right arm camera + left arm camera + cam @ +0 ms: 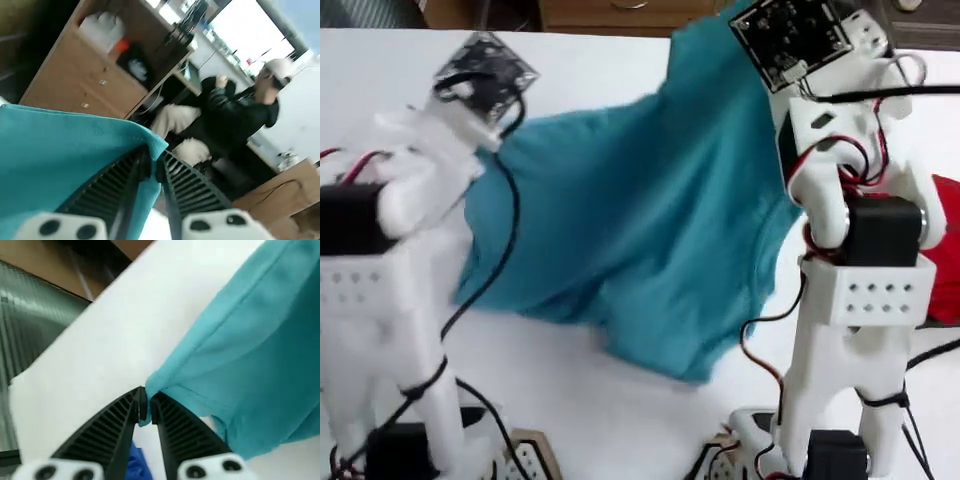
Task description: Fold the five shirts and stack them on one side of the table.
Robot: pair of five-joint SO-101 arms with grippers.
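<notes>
The teal cotton shirt [640, 230] is held stretched above the white desk [580, 400]: one corner is clamped in the left pincer [145, 407], another in the higher right pincer [152, 167], likely so it can be spread for folding.

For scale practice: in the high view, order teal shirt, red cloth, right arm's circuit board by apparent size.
1. teal shirt.
2. circuit board and red cloth look alike; board nearer camera, cloth cut off.
</notes>
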